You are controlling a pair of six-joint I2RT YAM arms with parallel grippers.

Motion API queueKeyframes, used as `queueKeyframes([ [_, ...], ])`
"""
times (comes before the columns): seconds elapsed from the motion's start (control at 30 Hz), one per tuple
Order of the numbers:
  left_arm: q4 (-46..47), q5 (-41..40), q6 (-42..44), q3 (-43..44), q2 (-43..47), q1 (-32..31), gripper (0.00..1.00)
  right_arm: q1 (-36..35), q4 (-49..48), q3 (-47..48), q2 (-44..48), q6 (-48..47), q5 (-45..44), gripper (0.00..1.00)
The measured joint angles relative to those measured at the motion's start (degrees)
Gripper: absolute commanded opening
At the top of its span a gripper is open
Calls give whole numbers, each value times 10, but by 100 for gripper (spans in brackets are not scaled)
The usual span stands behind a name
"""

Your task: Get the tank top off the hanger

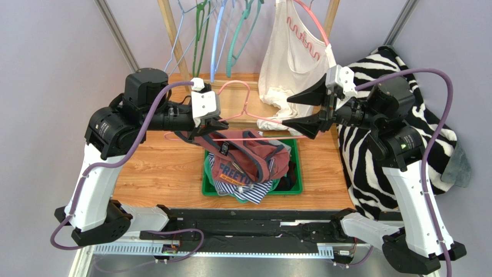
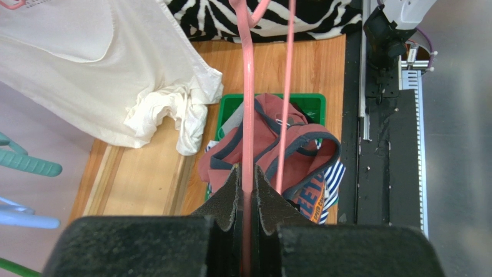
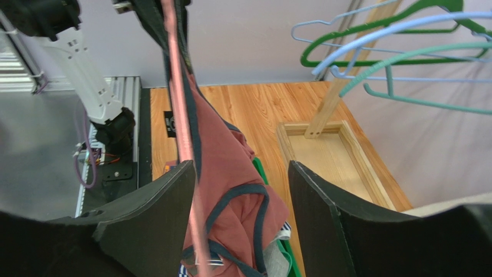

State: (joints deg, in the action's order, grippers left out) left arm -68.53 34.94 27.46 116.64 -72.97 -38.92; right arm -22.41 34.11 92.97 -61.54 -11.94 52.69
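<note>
Tank top (image 1: 254, 157) droops from the pink hanger (image 2: 247, 115) your left end effector (image 2: 246, 173) clamps, right end effector (image 1: 291, 109) wide and empty, so grab the hanger's bar next.

Rust-red, navy-trimmed tank top (image 1: 254, 156) hangs bunched from the pink hanger (image 2: 248, 86).

We see white shells (image 1: 92, 184) and black joints (image 1: 110, 128) on both arms. A purple cable (image 1: 427, 70) trails behind each hand. Just behind the fingers (image 3: 150, 213) sits a white block (image 1: 205, 104). The fingers are black, wedge-shaped and rough-faced.
</note>
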Motion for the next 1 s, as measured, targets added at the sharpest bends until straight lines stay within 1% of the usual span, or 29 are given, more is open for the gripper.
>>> queueKeyframes([
  [0.17, -3, 2, 0, 0, -1, 0, 0, -19, 16, 30, -3, -16, 44, 61],
  [0.27, -3, 1, 0, 0, -1, 0, 0, -32, 22, 31, -6, -19, 60, 59],
  [0.33, -3, 1, 0, 0, -1, 0, 0, -44, 27, 31, -11, -21, 63, 58],
  [0.5, -3, 2, 0, 2, -1, 0, 0, -71, 48, 33, -36, -34, 55, 51],
  [0.6, -3, 2, 0, 2, 0, 0, 0, -83, 72, 55, -59, -45, 42, 46],
  [0.63, -3, 2, 0, 2, 1, 0, 0, -87, 81, 64, -68, -49, 36, 41],
  [0.7, -3, 3, 0, 2, 2, 0, 0, -92, 98, 81, -81, -55, 26, 34],
  [0.73, -3, 5, 0, 2, 3, 0, 0, -95, 104, 88, -86, -58, 22, 27],
  [0.8, -3, 5, 0, 2, 6, 0, 0, -99, 115, 98, -90, -61, 15, 19],
  [0.83, -3, 5, 0, 2, 8, 0, 0, -101, 120, 101, -90, -64, 11, 12],
  [0.87, -3, 5, 0, 2, 9, 0, 0, -104, 127, 106, -90, -65, 8, 7],
  [0.93, -3, 2, 0, 2, 13, 0, 0, -110, 134, 110, -89, -68, 5, 0],
  [1.0, -3, 0, 0, 1, 17, 0, 0, -120, 138, 110, -84, -69, -2, 0],
])
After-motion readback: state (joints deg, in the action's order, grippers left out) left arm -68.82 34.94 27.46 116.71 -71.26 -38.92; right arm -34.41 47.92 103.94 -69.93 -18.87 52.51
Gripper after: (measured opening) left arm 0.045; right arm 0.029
